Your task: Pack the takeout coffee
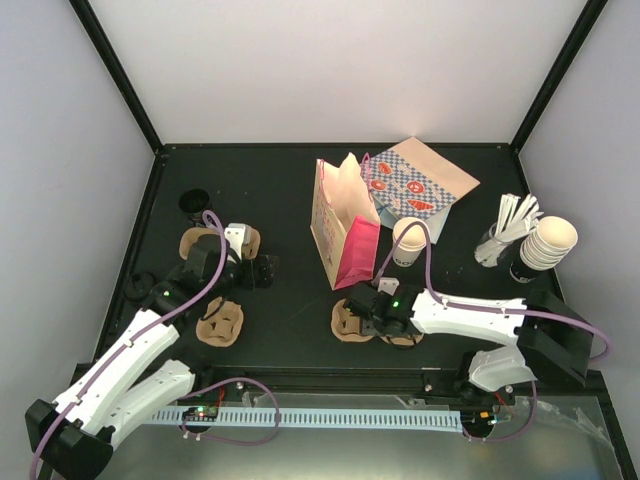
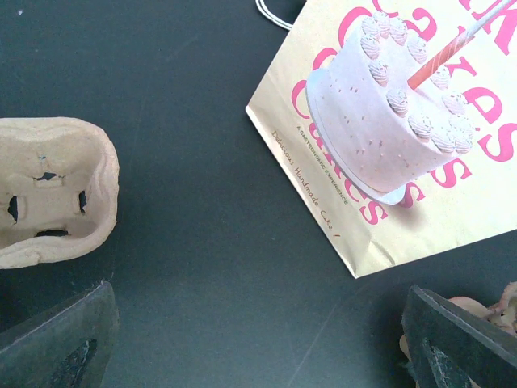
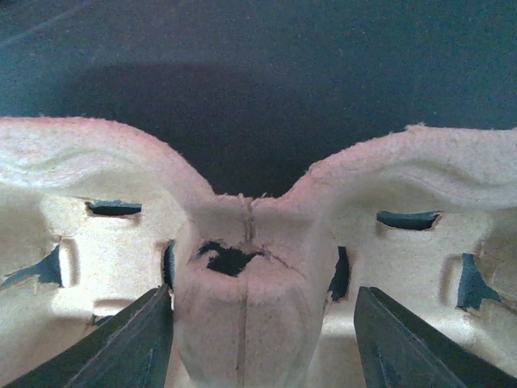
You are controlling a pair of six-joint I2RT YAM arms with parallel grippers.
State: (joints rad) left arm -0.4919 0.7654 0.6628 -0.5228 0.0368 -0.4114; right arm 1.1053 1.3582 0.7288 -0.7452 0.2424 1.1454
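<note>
Far left on the black table [image 1: 300,170] there's a small black cup [image 1: 195,203]. Just below it, a pulp cup carrier [image 1: 205,243] sits under the left arm, and another carrier [image 1: 222,320] lies nearer the front edge. The left gripper [image 2: 258,343] is spread wide with nothing in it, hanging over bare table and pointing towards the pink bag [image 1: 345,225]. From its wrist cam you get the bag's cream face with a big pink cake printed on it.

The bag stands upright in the middle with its mouth open. In front of it is a third carrier [image 1: 350,322], and the right gripper [image 3: 262,323] is down on that one. Its fingers [image 3: 129,339] straddle the centre hump with a gap showing on one side, so it's parted, not clamped.

The takeout coffee [image 1: 407,235] is upright on the table just right of the bag, and neither gripper is on it. Behind it, a blue-checked paper bag [image 1: 415,180] lies flat.

Further right there's a holder of white stirrers [image 1: 505,235]. Beside that is a stack of nested cream cups [image 1: 550,243].
</note>
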